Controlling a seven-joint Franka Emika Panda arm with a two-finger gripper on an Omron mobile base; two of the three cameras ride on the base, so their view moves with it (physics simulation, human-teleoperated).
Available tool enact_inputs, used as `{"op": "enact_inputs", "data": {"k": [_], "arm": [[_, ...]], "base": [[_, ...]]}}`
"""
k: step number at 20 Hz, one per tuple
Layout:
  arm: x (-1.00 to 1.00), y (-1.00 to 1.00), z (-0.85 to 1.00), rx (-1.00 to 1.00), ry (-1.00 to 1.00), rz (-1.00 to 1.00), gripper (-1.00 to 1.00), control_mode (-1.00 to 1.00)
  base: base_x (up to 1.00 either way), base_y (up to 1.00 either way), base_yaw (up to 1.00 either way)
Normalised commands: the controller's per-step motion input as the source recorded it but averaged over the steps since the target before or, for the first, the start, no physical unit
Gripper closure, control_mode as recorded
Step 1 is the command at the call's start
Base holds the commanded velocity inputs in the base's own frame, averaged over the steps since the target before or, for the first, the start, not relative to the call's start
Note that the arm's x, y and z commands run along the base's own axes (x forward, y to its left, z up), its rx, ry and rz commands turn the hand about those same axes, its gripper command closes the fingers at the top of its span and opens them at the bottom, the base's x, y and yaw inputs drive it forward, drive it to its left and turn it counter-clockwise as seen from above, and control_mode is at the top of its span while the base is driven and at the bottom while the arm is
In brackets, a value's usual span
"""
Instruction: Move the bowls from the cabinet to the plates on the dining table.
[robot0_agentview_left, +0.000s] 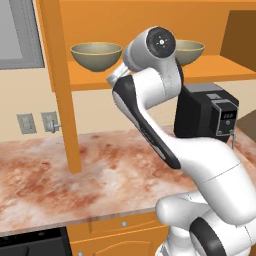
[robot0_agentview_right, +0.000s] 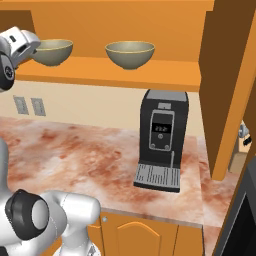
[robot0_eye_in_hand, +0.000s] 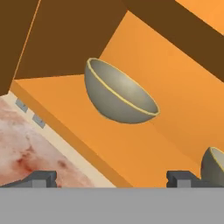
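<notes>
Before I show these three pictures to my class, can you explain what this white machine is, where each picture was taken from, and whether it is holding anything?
It is a white robot arm in a computer-drawn kitchen. Two pictures come from cameras behind the arm, one to its left and one to its right. The third comes from a camera on its hand, looking along the claw, so that picture is tilted.

On the orange shelf of the open cabinet sit two olive bowls: the left bowl and the right bowl. Below lies a pink marbled counter with a black coffee machine on it.

The claw is open and holds nothing. It points towards the left bowl, which sits in the middle of the hand picture.
</notes>
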Motion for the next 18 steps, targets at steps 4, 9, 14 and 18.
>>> {"op": "enact_inputs", "data": {"k": [4, 9, 14, 18], "arm": [[0.04, 0.00, 0.00, -0.04, -0.06, 0.00, -1.00, -1.00], [0.14, 0.00, 0.00, -0.02, 0.00, 0.00, -1.00, -1.00], [0.15, 0.00, 0.06, -0.02, -0.01, 0.00, -1.00, -1.00], [0.16, 0.00, 0.03, -0.03, 0.00, 0.00, -1.00, -1.00]], "base": [[0.00, 0.00, 0.00], [0.00, 0.00, 0.00], [0.00, 0.00, 0.00], [0.00, 0.00, 0.00]]}}
